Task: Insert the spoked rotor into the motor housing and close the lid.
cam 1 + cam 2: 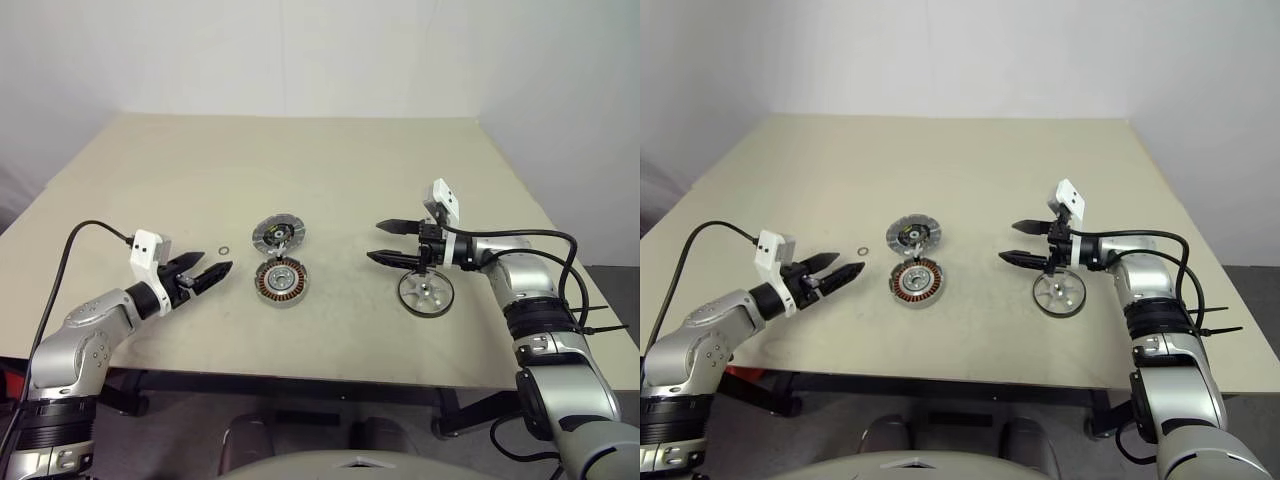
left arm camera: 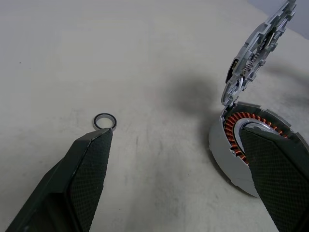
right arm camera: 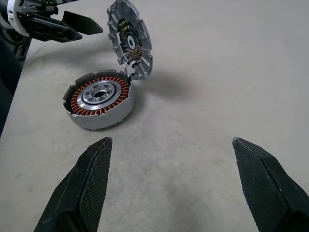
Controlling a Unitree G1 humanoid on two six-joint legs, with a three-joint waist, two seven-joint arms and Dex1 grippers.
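Observation:
The motor housing (image 1: 281, 283) sits mid-table, a squat silver cup with copper windings (image 3: 99, 99). Its lid (image 1: 277, 235) stands hinged up at the far side, segmented rim and dark centre showing (image 3: 129, 38). The spoked rotor (image 1: 425, 293) lies flat on the table to the right, black rim and silver spokes. My right gripper (image 1: 392, 243) hovers open just above and left of the rotor, pointing toward the housing, nothing between its fingers. My left gripper (image 1: 203, 273) is open and empty, left of the housing, aimed at it.
A tiny metal ring (image 1: 225, 250) lies on the beige table (image 1: 330, 170) between the left gripper and the lid. The table's front edge runs just below both arms.

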